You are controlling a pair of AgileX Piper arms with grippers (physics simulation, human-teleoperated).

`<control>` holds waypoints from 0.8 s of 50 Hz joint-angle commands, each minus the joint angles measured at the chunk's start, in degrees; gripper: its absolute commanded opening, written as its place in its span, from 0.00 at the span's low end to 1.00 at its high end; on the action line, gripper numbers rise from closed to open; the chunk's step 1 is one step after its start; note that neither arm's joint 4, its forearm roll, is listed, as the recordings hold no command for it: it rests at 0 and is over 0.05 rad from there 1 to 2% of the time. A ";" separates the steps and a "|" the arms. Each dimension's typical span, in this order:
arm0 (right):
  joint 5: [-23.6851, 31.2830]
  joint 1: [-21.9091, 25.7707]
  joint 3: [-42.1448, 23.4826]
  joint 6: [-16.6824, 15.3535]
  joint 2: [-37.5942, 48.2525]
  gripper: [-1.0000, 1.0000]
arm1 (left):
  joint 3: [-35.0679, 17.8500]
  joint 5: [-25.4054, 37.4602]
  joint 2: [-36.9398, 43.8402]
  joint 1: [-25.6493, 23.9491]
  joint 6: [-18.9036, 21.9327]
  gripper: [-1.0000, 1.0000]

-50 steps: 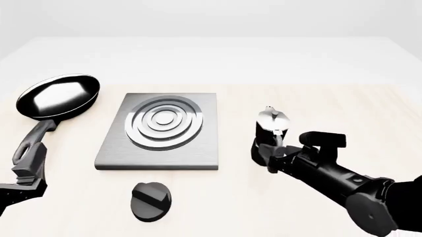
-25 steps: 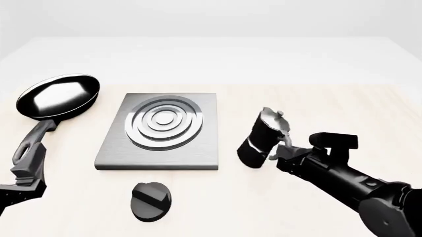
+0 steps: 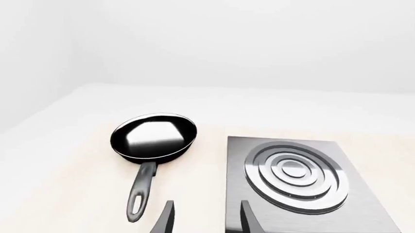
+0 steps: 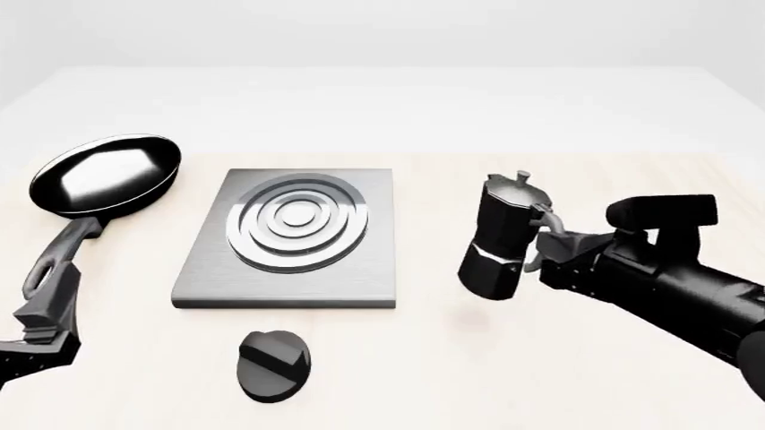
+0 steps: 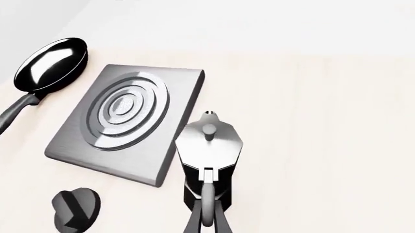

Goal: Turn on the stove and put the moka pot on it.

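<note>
Where pale table (image 4: 622,179) meets white walls | right end effector (image 4: 553,255) grasping moka pot (image 4: 502,237) | left end effector (image 3: 204,218) released

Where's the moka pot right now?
In the front view the moka pot is held off the table, right of the stove, its handle in the right gripper.

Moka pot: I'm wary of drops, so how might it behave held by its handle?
The moka pot looks rigid. The right gripper holds only its curved handle, so it may swing; it already tilts. Its glossy surface could be slippery.
</note>
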 commanded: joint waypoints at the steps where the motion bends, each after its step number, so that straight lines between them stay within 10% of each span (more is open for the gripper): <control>1: 9.54 0.59 -6.21 -2.56 -5.89 0.00 | 0.00 0.77 -0.96 -0.17 0.10 1.00; 40: 13.08 10.45 -26.11 -14.41 4.80 0.00 | 0.01 0.06 -0.11 0.62 -0.38 1.00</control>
